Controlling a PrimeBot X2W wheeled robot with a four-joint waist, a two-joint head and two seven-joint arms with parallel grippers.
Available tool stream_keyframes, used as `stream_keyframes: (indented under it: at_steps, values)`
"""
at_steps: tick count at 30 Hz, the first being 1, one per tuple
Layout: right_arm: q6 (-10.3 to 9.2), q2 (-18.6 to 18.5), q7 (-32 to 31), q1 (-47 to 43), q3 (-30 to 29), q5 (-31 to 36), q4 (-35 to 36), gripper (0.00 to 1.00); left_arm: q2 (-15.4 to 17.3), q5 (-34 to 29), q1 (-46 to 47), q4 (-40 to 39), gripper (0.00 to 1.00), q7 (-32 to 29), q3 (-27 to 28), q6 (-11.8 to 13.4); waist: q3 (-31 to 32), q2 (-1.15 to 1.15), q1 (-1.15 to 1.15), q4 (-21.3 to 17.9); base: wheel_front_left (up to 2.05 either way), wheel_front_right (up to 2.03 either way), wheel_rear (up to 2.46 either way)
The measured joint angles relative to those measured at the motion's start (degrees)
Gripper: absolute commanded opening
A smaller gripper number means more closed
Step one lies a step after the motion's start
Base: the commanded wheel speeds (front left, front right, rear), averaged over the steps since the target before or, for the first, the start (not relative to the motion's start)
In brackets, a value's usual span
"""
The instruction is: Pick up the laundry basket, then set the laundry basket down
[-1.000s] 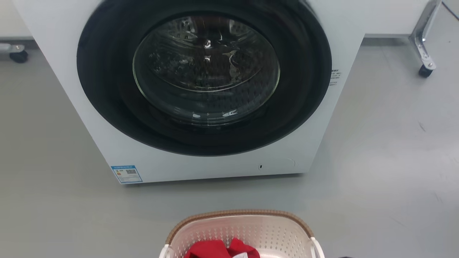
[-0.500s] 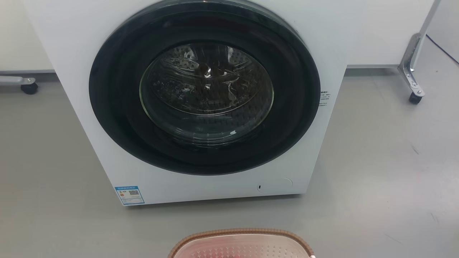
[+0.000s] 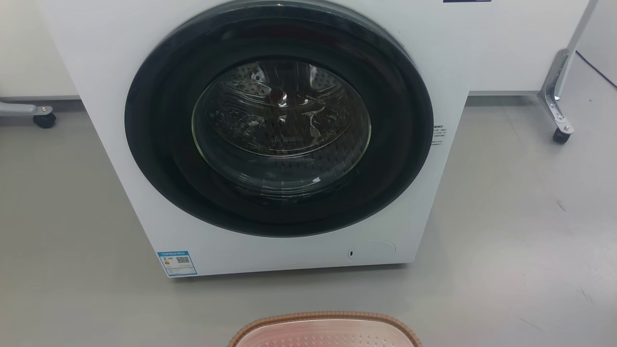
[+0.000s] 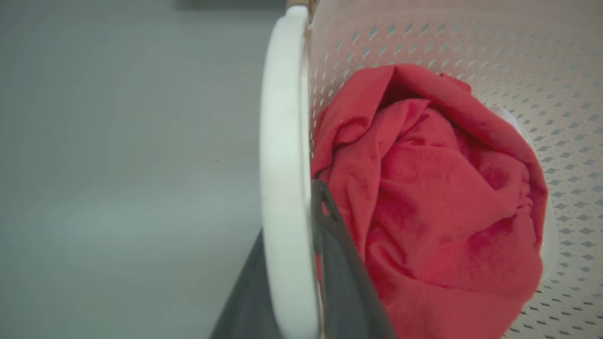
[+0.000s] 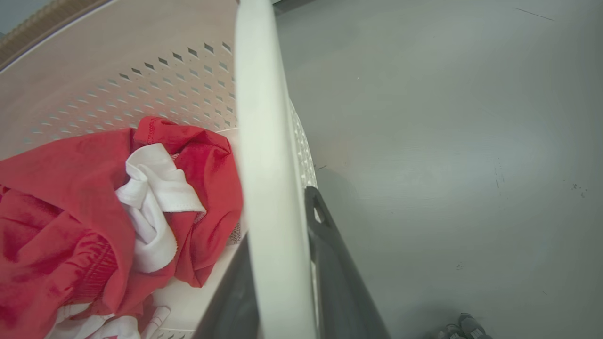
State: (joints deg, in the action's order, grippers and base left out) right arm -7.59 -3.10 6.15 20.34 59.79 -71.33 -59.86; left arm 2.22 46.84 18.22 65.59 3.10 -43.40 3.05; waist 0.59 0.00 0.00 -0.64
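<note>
Washing machine [image 3: 282, 144] ahead; bare floor [image 3: 520, 217] beside.

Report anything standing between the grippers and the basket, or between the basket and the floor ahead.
Nothing visible does. The left gripper and right gripper each clasp the basket by a side loop. No object shows on the floor between it and the washer.

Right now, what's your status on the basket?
Left gripper shut on one loop handle, right gripper on the other. Laundry basket loaded with red cloth; lifted or grounded, cannot tell. Washing machine ahead, door shut.
</note>
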Motion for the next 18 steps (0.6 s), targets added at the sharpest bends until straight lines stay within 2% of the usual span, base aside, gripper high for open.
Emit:
stream_keyframes:
  at_steps: [18]
  values:
    - [0.00, -0.01, 0.57, 0.28, 2.04, -1.97, -0.62, 0.00, 0.01, 1.55, 0.02, -0.08, 0.00, 0.01, -1.37, 0.48, -0.29, 0.00, 0.00, -0.28, 0.00, 0.00, 0.00]
